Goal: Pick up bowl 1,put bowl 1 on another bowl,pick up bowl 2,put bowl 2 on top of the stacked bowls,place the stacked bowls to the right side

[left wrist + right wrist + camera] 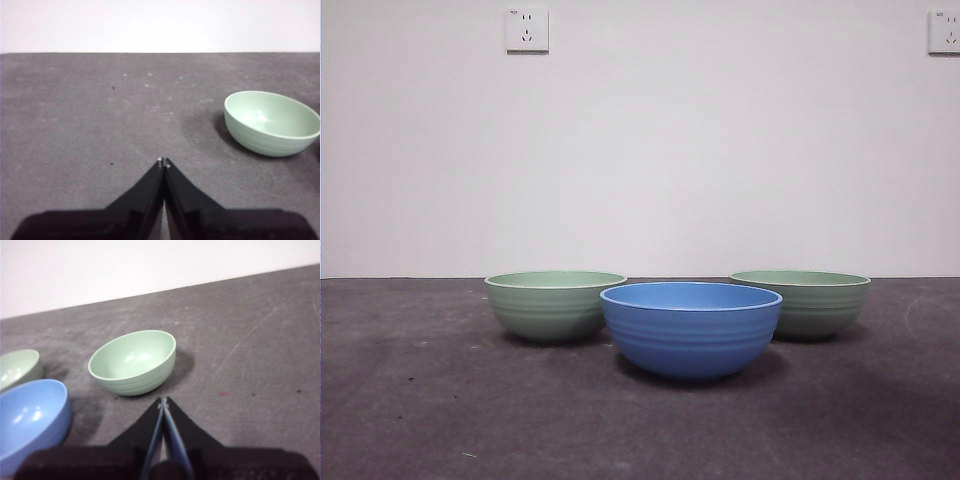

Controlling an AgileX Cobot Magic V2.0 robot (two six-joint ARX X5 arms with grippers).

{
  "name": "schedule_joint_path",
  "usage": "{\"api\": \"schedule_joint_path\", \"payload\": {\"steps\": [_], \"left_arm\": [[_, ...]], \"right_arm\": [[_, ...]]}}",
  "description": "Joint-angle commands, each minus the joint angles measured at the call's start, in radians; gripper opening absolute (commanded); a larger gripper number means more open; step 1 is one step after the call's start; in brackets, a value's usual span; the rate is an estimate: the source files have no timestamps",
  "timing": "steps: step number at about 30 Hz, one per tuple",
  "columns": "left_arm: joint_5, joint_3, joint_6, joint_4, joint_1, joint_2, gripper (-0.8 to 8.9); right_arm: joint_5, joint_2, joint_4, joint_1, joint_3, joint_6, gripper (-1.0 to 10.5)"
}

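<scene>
While both of my arms wait out of the front view, three bowls stand apart from one another on the dark grey table (410,400). At lower centre of the front frame stands the blue bowl (691,328), upright, empty, with faint horizontal ribs on its side; it is the nearest of the three. Behind it at centre left stands the left green bowl (552,305), and at centre right the right green bowl (808,302). Both are pale green, upright and ribbed. From this level angle the blue rim overlaps the edges of both green bowls, so I cannot tell from it whether they touch. No bowl is stacked on another.

My left hand (163,162) sits at lower centre of the left wrist frame with its two black jaws pressed together, tips meeting, holding nothing. It hovers over bare table; the left green bowl (271,122) lies at the right edge of that frame, well apart from the tips.

My right hand (163,402) sits at lower centre of the right wrist frame, jaws likewise pressed together and gripping nothing. The right green bowl (134,361) lies just beyond its tips. The blue bowl (29,419) occupies the lower left corner, and the left green bowl (18,367) shows at the left edge above it.

A white wall (650,150) with two sockets backs the table.
</scene>
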Motion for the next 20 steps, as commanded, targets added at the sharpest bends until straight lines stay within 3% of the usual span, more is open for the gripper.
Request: {"api": "schedule_joint_path", "payload": {"steps": [1,5,8,14,20], "left_arm": [[0.005,-0.014,-0.089,0.008,0.003,-0.003,-0.05],[0.053,0.007,-0.151,0.008,0.002,-0.003,-0.08],[0.092,0.041,-0.193,0.006,0.002,-0.002,-0.08],[0.111,0.157,-0.264,-0.05,0.002,0.031,-0.07],[0.214,0.307,-0.261,-0.14,0.002,0.145,-0.07]], "right_arm": [[-0.002,0.001,0.018,0.001,-0.014,0.121,0.0],[-0.003,0.001,0.035,0.001,0.009,0.238,-0.1],[-0.003,0.002,0.035,0.001,0.048,0.269,-0.1],[-0.039,0.06,0.024,0.003,0.159,0.274,-0.1],[-0.161,0.215,-0.034,0.003,0.32,0.251,-0.1]]}}
